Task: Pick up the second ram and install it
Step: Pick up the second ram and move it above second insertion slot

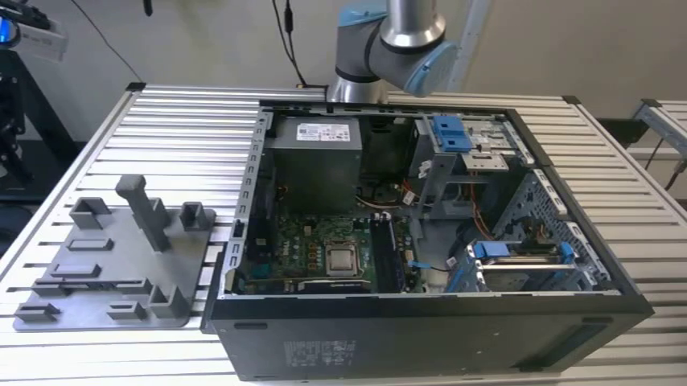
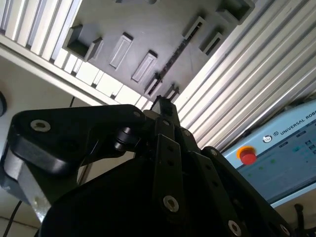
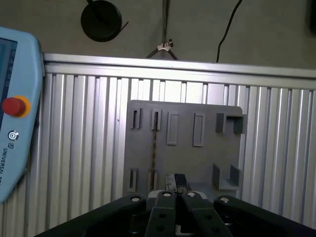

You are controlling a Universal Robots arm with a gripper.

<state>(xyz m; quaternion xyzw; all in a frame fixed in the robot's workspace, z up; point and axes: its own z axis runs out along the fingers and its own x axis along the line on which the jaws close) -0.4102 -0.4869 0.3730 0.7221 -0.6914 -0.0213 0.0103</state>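
Dark and thin as a line from above, the ram (image 3: 154,145) stands on edge in the grey tray (image 3: 187,158) in the first wrist view. Its long axis runs between two small brackets, parallel to the tray edge it lies nearest. An empty pair of brackets sits between it and that edge. My gripper (image 3: 177,183) hangs well above the tray, apart from the ram, its fingers together on nothing. The tray lies flat on the slatted table (image 3: 74,148).
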